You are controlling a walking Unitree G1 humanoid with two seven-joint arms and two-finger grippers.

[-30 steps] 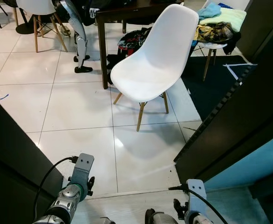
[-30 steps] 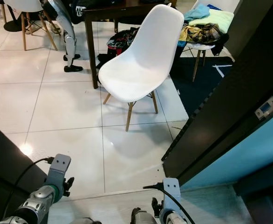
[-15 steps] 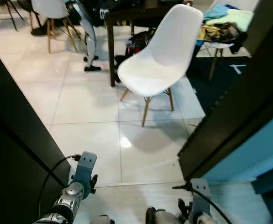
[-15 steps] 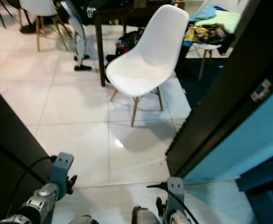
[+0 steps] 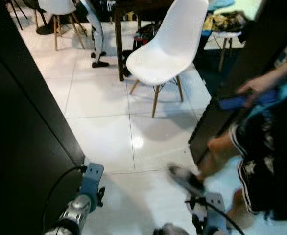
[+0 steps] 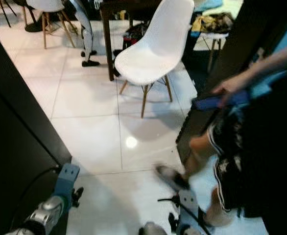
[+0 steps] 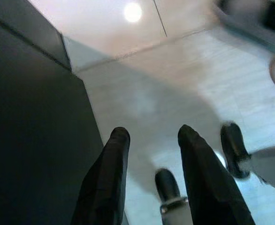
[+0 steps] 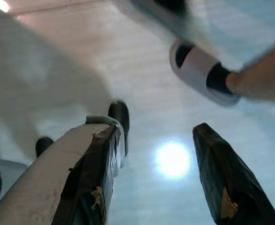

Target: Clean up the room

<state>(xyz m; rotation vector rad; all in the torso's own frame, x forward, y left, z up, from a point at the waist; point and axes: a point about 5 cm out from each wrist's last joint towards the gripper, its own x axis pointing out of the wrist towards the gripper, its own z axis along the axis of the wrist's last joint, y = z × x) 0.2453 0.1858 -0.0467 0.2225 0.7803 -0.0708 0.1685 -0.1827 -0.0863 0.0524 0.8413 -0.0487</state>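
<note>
Glossy white tiled floor (image 5: pixel 99 107), white moulded chair (image 5: pixel 169 46) upper centre, clothes heap (image 5: pixel 227 20) upper right, nearer right gripper (image 8: pixel 151 176). Both jaws spread, empty, left gripper (image 7: pixel 149 154) low. Passing person (image 5: pixel 261 161) at right.

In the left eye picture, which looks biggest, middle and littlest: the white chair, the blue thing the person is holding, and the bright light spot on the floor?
1. White chair
2. Blue thing in the person's hand; blurred, and nearer the camera than the chair
3. Light spot

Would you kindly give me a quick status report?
Both tools open, empty, hanging low. White chair ahead. Person stepping across the path, right.
</note>
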